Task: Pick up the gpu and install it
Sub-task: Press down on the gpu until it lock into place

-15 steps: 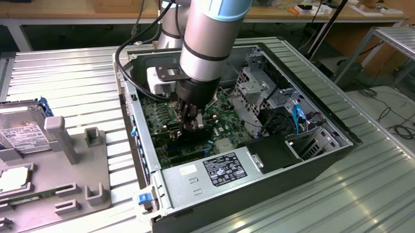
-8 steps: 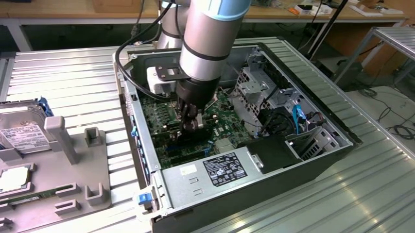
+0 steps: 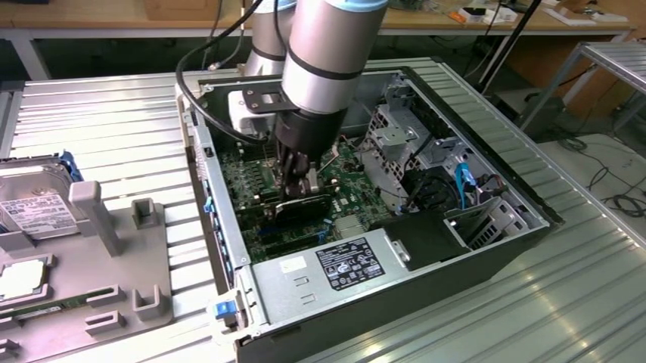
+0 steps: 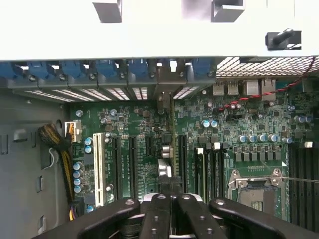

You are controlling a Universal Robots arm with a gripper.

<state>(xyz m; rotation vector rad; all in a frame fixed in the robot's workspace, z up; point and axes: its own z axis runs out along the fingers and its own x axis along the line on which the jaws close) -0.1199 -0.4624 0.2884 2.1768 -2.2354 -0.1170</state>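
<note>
A ribbed metal table (image 3: 565, 302) carries an open desktop computer case (image 3: 302, 318), lying on its side at the centre. At nine o'clock from the case, just beside it, a grey parts holder (image 3: 131, 249) rests on the table, with a hard drive (image 3: 35, 208) at its far nine o'clock edge.

Gripper (image 4: 172, 209) matt black plastic, probably – gpu (image 3: 302, 206) dark board; table (image 3: 111, 121) ribbed bare metal.
</note>
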